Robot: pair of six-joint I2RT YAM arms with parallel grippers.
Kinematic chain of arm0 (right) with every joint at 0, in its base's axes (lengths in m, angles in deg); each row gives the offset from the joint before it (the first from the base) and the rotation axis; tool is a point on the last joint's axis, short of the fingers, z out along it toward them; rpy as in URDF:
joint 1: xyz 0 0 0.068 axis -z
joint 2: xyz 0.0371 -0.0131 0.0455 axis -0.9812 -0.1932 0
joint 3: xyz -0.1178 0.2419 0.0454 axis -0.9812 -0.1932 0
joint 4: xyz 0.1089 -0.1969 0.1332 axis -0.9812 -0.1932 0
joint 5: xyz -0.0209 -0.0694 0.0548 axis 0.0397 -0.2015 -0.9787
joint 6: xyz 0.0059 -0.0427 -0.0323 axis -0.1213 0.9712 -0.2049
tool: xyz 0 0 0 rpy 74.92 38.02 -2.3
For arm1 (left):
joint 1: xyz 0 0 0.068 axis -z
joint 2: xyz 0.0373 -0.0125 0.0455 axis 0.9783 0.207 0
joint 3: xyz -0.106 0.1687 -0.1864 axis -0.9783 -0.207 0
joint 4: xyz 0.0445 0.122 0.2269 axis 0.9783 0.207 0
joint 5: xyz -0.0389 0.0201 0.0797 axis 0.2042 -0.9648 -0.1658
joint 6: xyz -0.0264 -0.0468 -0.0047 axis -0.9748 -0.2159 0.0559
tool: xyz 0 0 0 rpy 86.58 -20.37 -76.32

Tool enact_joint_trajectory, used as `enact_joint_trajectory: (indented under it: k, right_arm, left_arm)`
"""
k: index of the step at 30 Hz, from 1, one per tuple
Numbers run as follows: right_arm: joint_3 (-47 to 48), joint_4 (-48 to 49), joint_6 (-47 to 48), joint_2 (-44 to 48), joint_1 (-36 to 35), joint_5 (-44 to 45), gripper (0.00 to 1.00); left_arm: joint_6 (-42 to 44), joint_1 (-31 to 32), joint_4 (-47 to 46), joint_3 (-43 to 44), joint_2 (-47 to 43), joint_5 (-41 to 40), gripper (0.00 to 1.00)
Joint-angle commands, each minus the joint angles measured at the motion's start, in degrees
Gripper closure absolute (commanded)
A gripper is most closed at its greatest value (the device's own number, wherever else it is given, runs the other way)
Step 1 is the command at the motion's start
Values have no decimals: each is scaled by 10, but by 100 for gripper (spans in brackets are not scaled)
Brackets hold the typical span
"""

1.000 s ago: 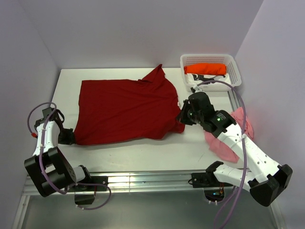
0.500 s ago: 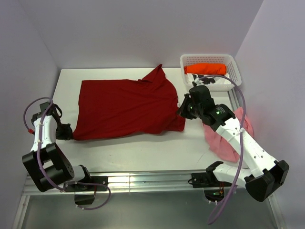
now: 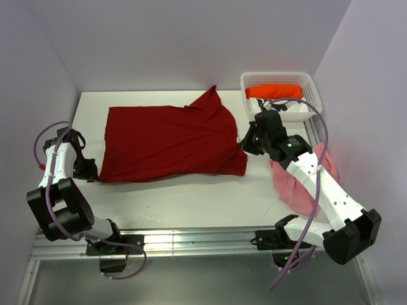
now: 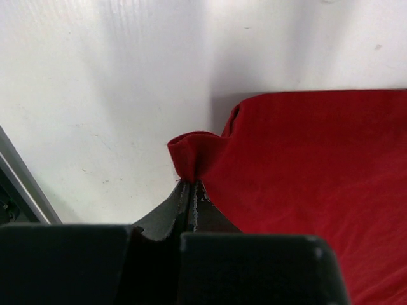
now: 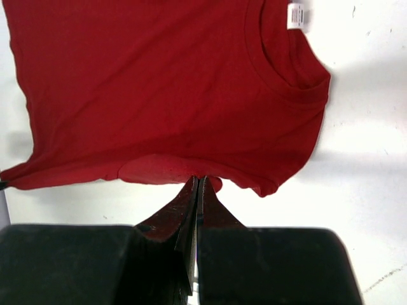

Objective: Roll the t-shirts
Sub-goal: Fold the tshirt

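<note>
Partly lifted off white table [image 3: 191, 203], dark red t-shirt [image 3: 168, 140] held at two edges: left gripper [image 4: 191, 185] pressed together on bunched near-left corner, right gripper [image 5: 198, 180] pinching fold at right edge. Pink t-shirt [image 3: 296, 187] crumpled at right, beneath right arm. Orange-red t-shirt [image 3: 275, 92] bundled in white basket [image 3: 305, 79], far right.

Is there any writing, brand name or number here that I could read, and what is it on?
No text is readable.
The only label is a small white neck tag inside the collar of the dark red t-shirt, seen in the right wrist view. Its print is too small and blurred to read.
</note>
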State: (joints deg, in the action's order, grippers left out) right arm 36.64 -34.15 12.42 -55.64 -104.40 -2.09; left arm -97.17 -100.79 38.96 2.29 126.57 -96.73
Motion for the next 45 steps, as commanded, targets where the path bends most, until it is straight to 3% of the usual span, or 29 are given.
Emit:
enact_joint_trajectory:
  k: [1, 9, 20, 45]
  right_arm:
    - [21, 35, 0, -1, 10, 4, 100]
    - [36, 42, -2, -15, 24, 9, 100]
    - [81, 40, 12, -76, 43, 14, 100]
    - [114, 49, 10, -165, 69, 19, 100]
  left_arm:
    - [-17, 16, 32, 41, 2, -35, 100]
    - [-28, 17, 26, 32, 32, -10, 100]
    - [-64, 50, 125, 119, 139, -44, 100]
    - [-73, 73, 170, 250, 200, -52, 100]
